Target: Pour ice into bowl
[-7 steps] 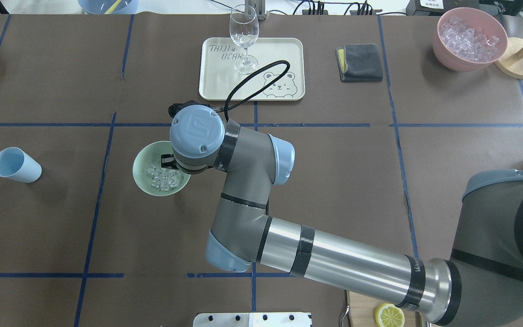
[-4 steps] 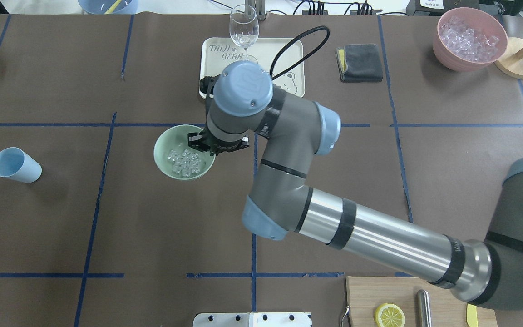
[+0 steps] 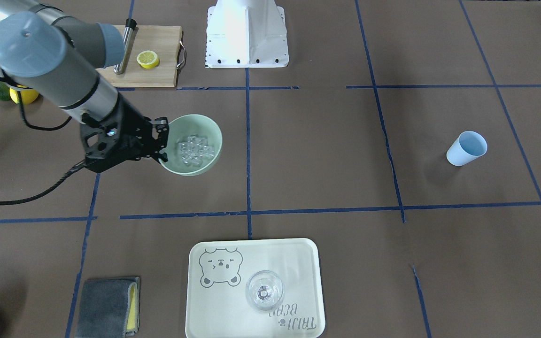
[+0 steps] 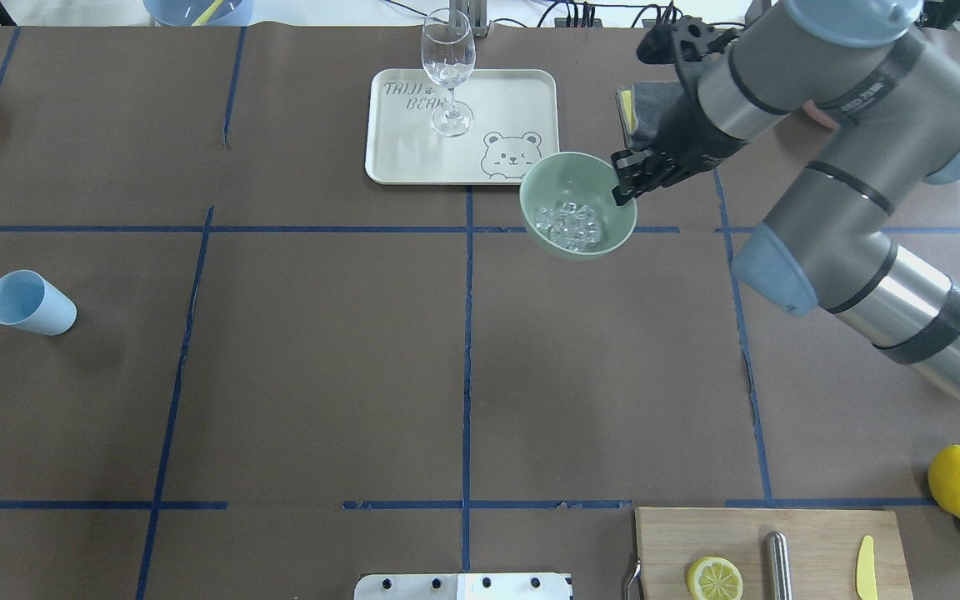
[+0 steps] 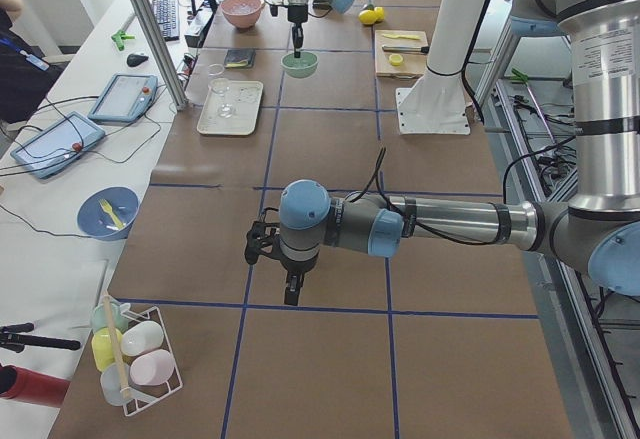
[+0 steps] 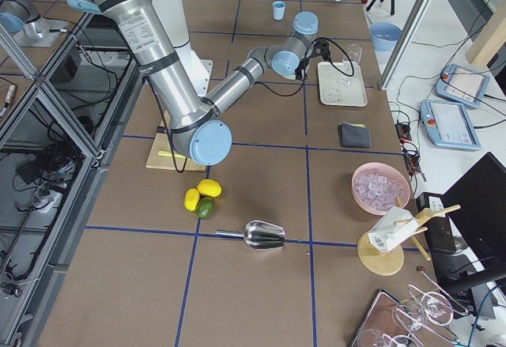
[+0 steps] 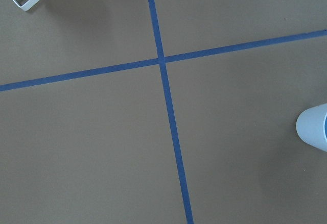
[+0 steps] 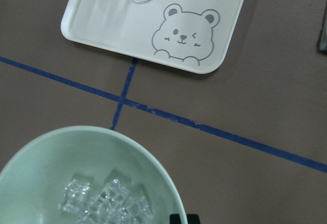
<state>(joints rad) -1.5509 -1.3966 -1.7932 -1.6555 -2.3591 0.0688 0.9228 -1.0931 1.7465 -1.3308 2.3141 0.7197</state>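
My right gripper is shut on the rim of the pale mint-green bowl and holds it upright, high over the table beside the tray's corner. Several clear ice cubes lie in the bowl. The front view shows the same grip on the bowl with the ice. The right wrist view shows the bowl's rim and the ice. My left gripper hangs over bare table near the blue cup; I cannot tell whether it is open or shut.
A cream tray with a wine glass stands just beyond the bowl. A grey cloth and a pink container of ice lie at the far right. A cutting board, lemons and a metal scoop sit near the robot.
My right arm has carried the bowl with the ice from left of centre to the right and farther away, up to the tray's near right corner.
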